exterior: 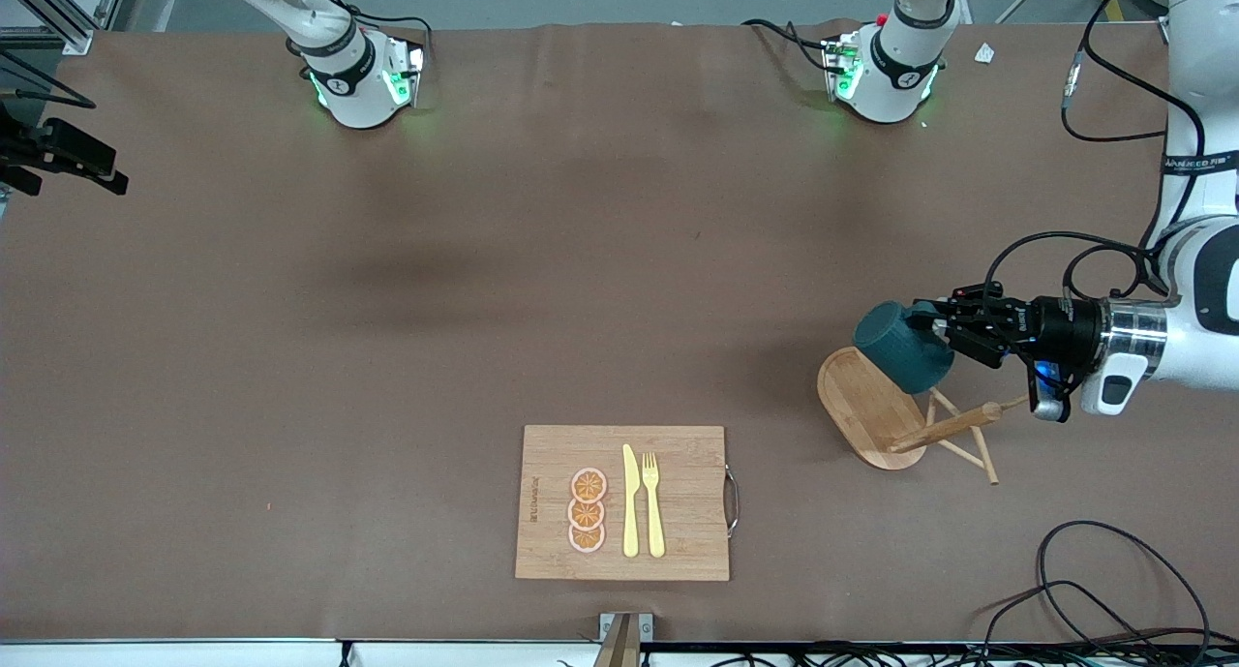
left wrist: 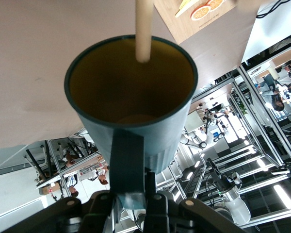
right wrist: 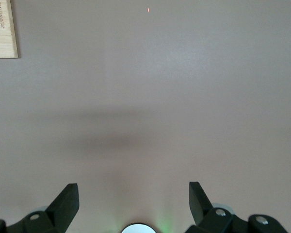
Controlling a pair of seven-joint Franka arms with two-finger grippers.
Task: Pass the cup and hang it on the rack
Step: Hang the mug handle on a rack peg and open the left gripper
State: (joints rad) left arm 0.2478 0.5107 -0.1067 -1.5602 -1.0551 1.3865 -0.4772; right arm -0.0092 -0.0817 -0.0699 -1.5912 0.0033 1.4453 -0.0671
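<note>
Over the rack (exterior: 871, 406), left end effector (exterior: 937, 324) clamped on the cup (exterior: 900, 348) handle, peg (left wrist: 143, 30) entering cup mouth, right end effector (right wrist: 133, 200) waiting, fingers apart, above bare bench (exterior: 387, 309)

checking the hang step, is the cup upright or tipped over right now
Tipped. The left gripper holds the cup by its handle, on its side over the rack, with a peg at its mouth.

Left claw (exterior: 931, 326) clamped tight, arm reaching sideways, right claw (right wrist: 134, 200) spread wide, arm waiting
</note>
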